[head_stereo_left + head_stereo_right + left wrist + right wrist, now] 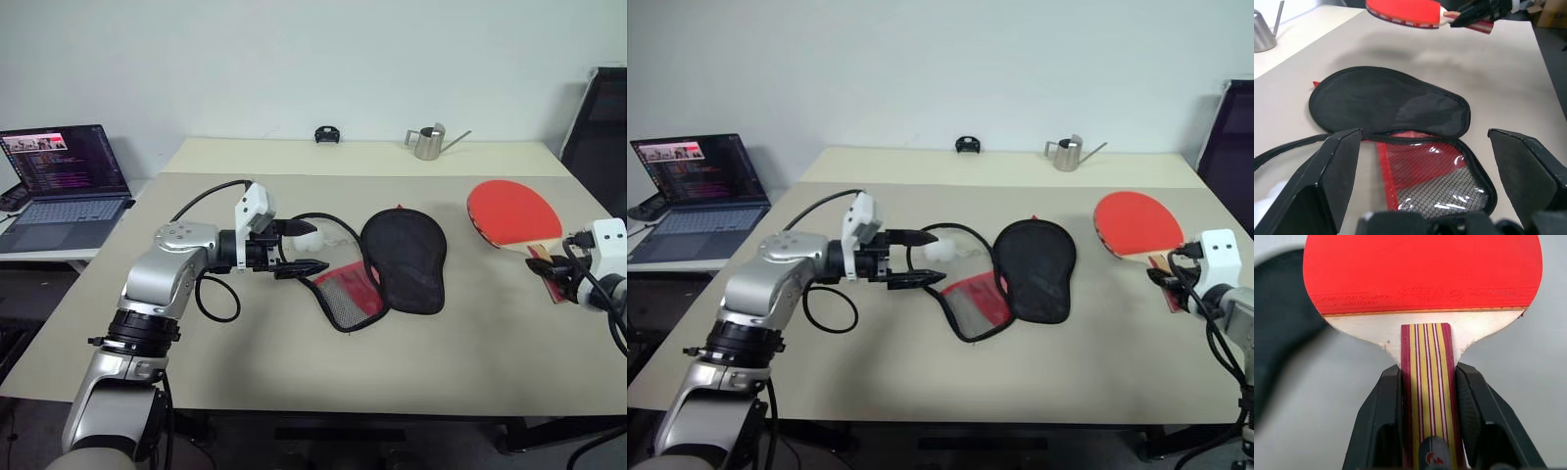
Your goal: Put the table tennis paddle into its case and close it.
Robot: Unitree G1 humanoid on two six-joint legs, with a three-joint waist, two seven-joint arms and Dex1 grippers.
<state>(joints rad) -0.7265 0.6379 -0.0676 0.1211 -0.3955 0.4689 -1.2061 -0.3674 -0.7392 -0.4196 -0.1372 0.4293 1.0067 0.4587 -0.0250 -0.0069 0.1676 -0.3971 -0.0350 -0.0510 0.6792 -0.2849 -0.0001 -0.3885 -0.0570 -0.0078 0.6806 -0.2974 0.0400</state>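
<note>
The table tennis paddle (511,214) has a red face and a striped wooden handle (1429,396). My right gripper (554,268) is shut on that handle and holds the paddle above the table at the right. The case (404,259) lies open mid-table: black fabric lid up, red lining and grey mesh pocket (1437,178) showing at its near left. My left gripper (300,248) is open, pointing at the case from its left, a short gap short of the mesh pocket, nothing between its fingers (1332,176).
A small metal watering can (428,142) and a small black object (327,134) stand at the table's far edge. An open laptop (64,181) sits on a side table to the left. A white object (312,238) lies by the left gripper, and a dark chair (600,137) stands far right.
</note>
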